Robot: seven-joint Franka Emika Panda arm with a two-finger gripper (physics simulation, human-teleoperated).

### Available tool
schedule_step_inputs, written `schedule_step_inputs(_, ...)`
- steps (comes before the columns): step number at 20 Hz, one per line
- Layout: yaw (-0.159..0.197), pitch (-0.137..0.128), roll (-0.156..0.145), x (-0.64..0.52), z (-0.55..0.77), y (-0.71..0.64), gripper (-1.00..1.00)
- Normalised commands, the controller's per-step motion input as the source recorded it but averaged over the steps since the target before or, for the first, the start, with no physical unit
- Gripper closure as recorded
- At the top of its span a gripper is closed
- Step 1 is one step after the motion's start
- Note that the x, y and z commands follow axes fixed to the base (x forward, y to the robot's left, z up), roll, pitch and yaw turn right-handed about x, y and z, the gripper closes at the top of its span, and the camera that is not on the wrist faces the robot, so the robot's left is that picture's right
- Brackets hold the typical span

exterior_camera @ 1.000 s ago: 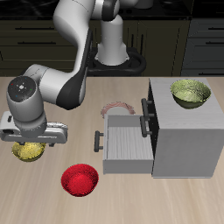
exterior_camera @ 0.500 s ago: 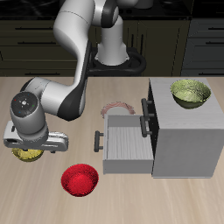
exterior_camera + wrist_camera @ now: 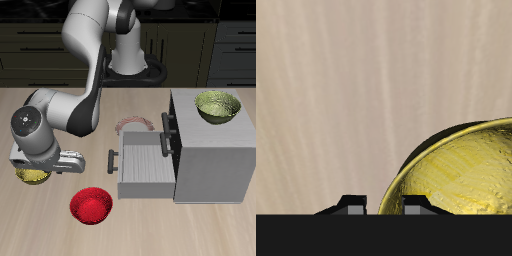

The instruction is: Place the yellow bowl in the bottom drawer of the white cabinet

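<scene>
The yellow bowl (image 3: 32,177) sits on the table near its front edge, mostly covered by the hand of my gripper (image 3: 40,166) directly above it. In the wrist view the bowl (image 3: 461,170) fills one side, and my gripper (image 3: 384,206) is partly closed, with its two dark fingertips (image 3: 353,205) standing on either side of the bowl's rim. The white cabinet (image 3: 215,160) stands across the table. Its bottom drawer (image 3: 140,165) is pulled out, and its bar handle (image 3: 112,160) faces the bowl.
A red bowl (image 3: 91,206) lies near the front edge between the yellow bowl and the drawer. A paler yellow-green bowl (image 3: 217,106) rests on the cabinet's top. A thin pinkish ring-shaped object (image 3: 133,124) lies behind the drawer.
My gripper has dropped lower onto the yellow bowl and shifted slightly toward the table's front edge. The bowl has moved slightly to the right.
</scene>
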Motion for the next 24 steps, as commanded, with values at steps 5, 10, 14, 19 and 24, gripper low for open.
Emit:
schedule_step_inputs(5,-0.018,-0.003,0.007,-0.01,0.05,0.03,1.00)
schedule_step_inputs(10,0.015,-0.015,-0.015,-0.07,0.12,-0.08,1.00)
schedule_step_inputs(14,0.036,0.000,0.007,-0.06,0.26,0.19,1.00)
schedule_step_inputs(19,0.040,0.009,-0.018,-0.10,0.29,0.08,1.00)
schedule_step_inputs(24,0.000,0.003,-0.033,-0.19,0.42,0.09,1.00)
